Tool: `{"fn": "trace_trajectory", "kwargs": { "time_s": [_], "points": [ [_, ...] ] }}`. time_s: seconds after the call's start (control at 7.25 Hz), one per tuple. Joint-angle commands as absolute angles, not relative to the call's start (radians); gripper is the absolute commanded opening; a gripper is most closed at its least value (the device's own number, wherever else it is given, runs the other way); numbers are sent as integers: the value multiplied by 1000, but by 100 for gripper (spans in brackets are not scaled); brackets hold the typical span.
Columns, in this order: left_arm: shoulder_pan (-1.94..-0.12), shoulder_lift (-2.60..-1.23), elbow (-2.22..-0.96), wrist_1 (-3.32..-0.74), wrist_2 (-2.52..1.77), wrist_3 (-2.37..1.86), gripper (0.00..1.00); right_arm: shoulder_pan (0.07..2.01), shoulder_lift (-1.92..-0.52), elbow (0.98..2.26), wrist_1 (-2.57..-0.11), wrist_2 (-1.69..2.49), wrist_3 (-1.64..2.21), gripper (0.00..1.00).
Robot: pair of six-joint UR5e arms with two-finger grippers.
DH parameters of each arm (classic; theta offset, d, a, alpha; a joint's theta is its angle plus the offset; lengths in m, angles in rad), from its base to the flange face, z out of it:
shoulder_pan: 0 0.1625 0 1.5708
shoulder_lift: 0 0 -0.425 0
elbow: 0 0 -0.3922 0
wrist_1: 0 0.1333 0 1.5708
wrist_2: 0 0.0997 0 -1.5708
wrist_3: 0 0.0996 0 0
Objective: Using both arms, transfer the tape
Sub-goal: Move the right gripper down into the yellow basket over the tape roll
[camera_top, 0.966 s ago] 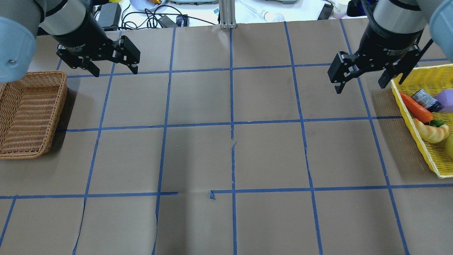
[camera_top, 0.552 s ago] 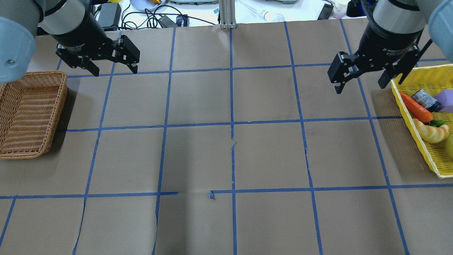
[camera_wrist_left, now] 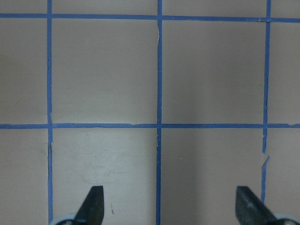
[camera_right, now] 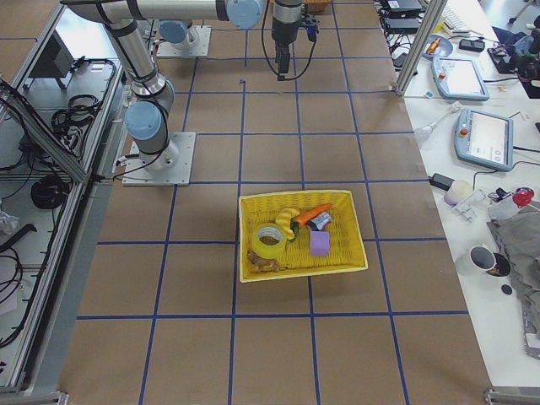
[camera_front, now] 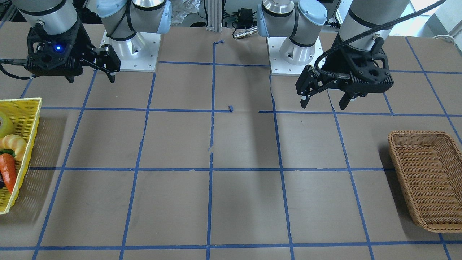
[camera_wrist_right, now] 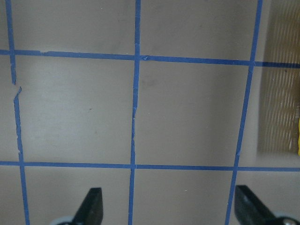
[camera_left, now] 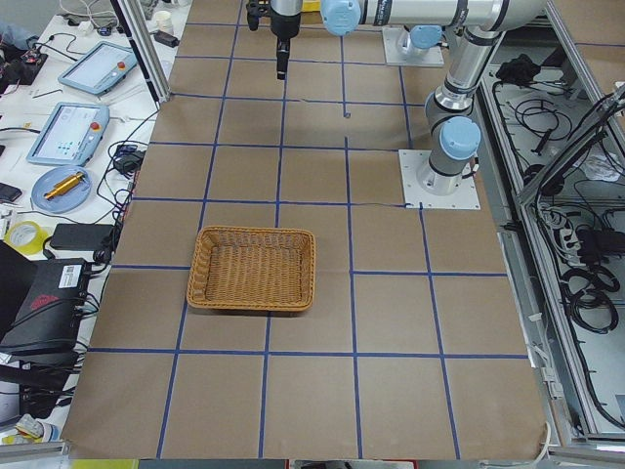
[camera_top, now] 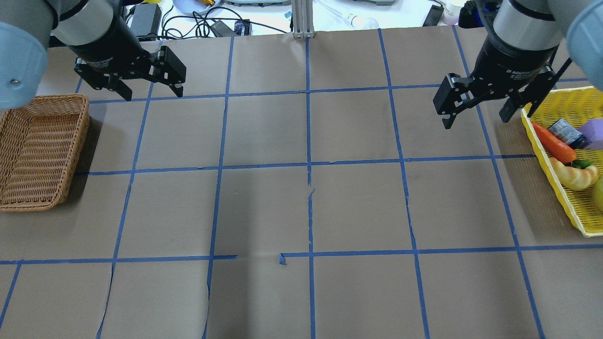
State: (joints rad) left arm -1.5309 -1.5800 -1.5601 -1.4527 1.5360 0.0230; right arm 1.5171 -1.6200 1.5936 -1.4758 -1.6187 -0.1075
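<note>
Right gripper (camera_top: 475, 120) shifted slightly, beside yellow basket (camera_top: 560, 101), fingers spread wide. Left gripper (camera_top: 154, 96) stayed put, also spread. Tape (camera_right: 268, 242) lay inside basket.

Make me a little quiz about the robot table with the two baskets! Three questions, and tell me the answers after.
1. Fill in the gap: the left gripper and the right gripper are both ____ (open or shut).
2. True or false: the tape lies in the yellow basket.
3. Pick one: the wicker basket sits nearer to A) the left gripper or B) the right gripper.

Key: 1 open. 2 true. 3 A.
</note>
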Motion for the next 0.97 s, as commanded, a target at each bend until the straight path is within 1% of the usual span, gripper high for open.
{"fn": "trace_trajectory", "kwargs": {
  "time_s": [0.0,0.14,0.28,0.55,0.69,0.83],
  "points": [
    [-1531,-1580,-1560,-1451,1537,23,100,1496,-1611,1591,-1498,-1637,-150,100],
    [-1531,-1580,-1562,-1453,1537,23,100,1470,-1609,1592,-1502,-1634,-244,100],
    [-1531,-1580,-1560,-1451,1536,23,100,1395,-1600,1592,-1531,-1637,-364,100],
    [-1531,-1580,-1562,-1451,1537,23,100,1097,-1519,1592,-1571,-1626,-780,100],
    [-1531,-1578,-1562,-1451,1537,23,100,969,-1461,1595,-1639,-1618,-984,100],
    [-1531,-1578,-1562,-1451,1537,23,100,898,-1394,1595,-1720,-1629,-1100,100]
  ]
}}
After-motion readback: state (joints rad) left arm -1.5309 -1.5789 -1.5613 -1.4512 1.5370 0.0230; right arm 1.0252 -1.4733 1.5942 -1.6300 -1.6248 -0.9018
